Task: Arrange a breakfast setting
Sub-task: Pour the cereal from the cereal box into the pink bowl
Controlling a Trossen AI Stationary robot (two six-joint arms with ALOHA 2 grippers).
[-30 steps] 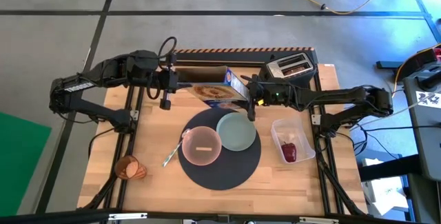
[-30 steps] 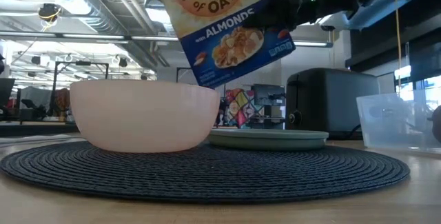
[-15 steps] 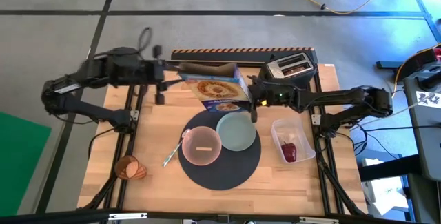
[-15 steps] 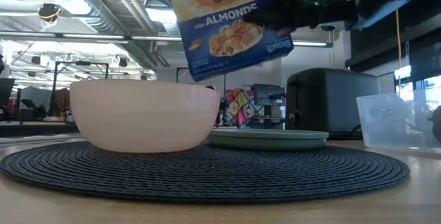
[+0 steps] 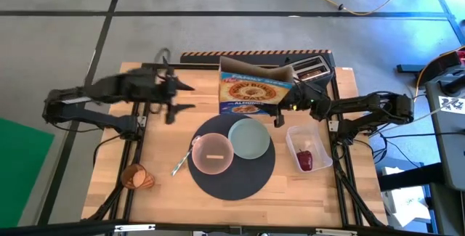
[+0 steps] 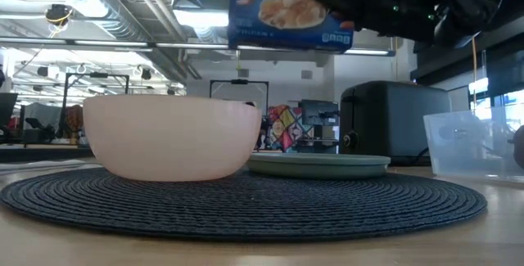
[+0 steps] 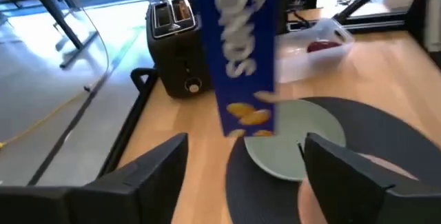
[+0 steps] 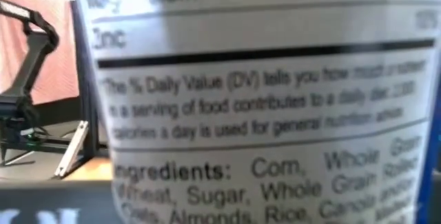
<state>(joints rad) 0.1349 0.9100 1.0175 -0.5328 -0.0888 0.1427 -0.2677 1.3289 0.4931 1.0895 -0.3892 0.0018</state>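
Two arms up. Right gripper [image 5: 280, 112] has its jaws clenched on the cereal box [image 5: 251, 95], held clear of the worktop [image 5: 174, 138] above the mat's far edge, beside the black toaster [image 5: 309, 69]; right arm reaches in level from the right side. Left gripper [image 5: 182, 96] hangs left of the box with jaws released, fingers [image 7: 148, 172] spread wide, arm stretched high across the left side. Box front reads "ALMONDS" in the low view; the right wrist view shows its panel: "% Daily Value", "Ingredients: Corn, Whole Grain Wheat, Sugar". Breakfast setting: dark-grey mat [image 5: 232, 185] mid-worktop carrying pink bowl [image 5: 212, 154] and pale-green plate [image 5: 249, 139]; spoon [image 5: 183, 162] on the mat's left edge; amber cup [image 5: 136, 176] near left corner; red fruit [image 5: 305, 158] in clear tub [image 5: 294, 133].
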